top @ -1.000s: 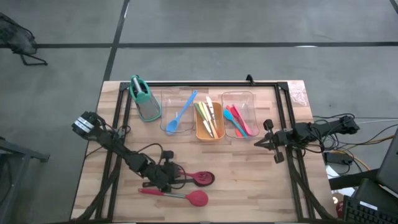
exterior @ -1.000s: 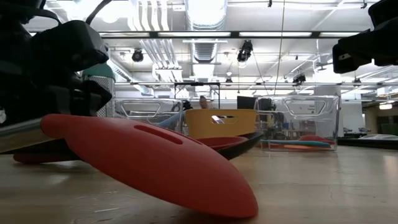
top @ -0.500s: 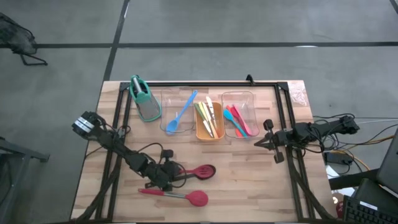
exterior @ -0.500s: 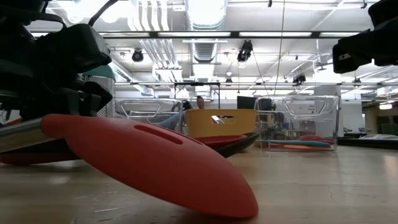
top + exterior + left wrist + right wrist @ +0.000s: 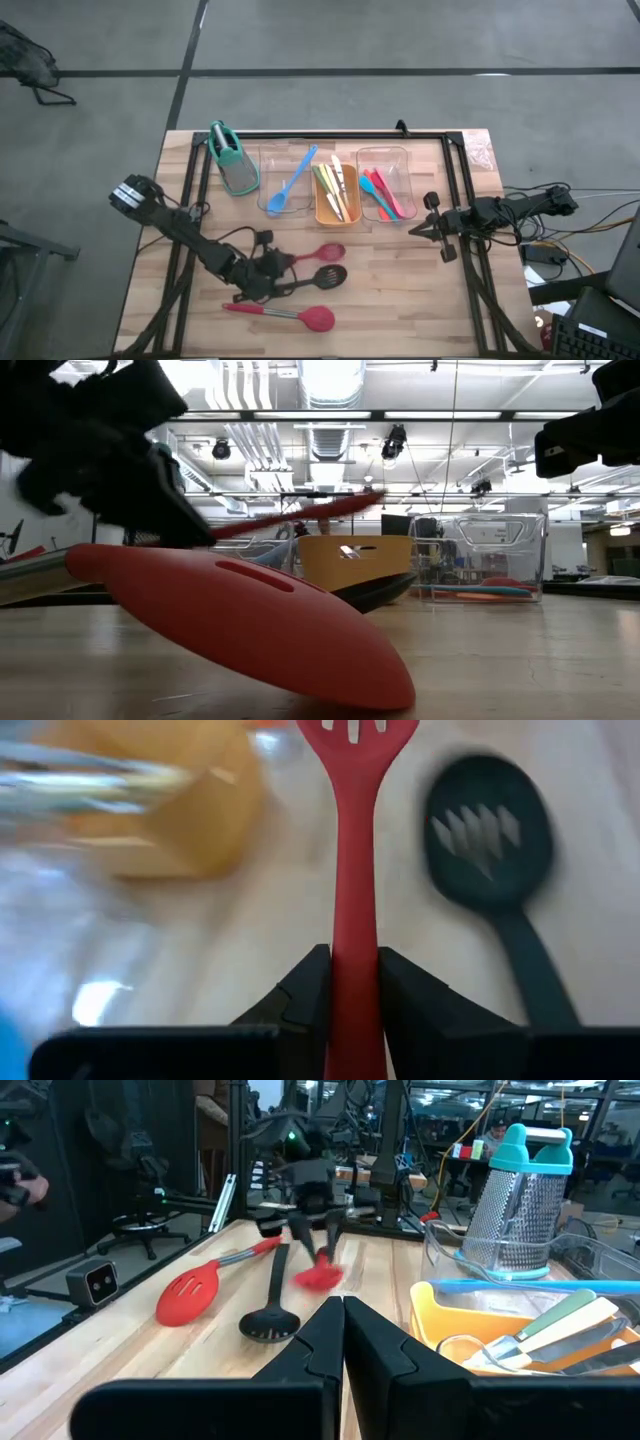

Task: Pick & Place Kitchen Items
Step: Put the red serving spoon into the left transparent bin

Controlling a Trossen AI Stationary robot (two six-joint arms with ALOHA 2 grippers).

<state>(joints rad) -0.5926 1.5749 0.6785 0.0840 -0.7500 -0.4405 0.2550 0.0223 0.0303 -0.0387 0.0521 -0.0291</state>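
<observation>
Lifted since half a second ago, the red slotted spoon (image 5: 322,253) now hangs above the table (image 5: 400,300), uncovering the black slotted spoon (image 5: 325,277) beneath. Left gripper (image 5: 268,268) clamps the red handle, head pointing toward 3 o'clock; its arm stretches low from 9 o'clock. Second red spoon (image 5: 305,316) lies at 6 o'clock of the gripper. Blue spoon (image 5: 290,183) rests in the clear tray (image 5: 266,160) at 12 o'clock. Right gripper (image 5: 424,226) hovers at 3 o'clock, fingers pressed together, empty.
</observation>
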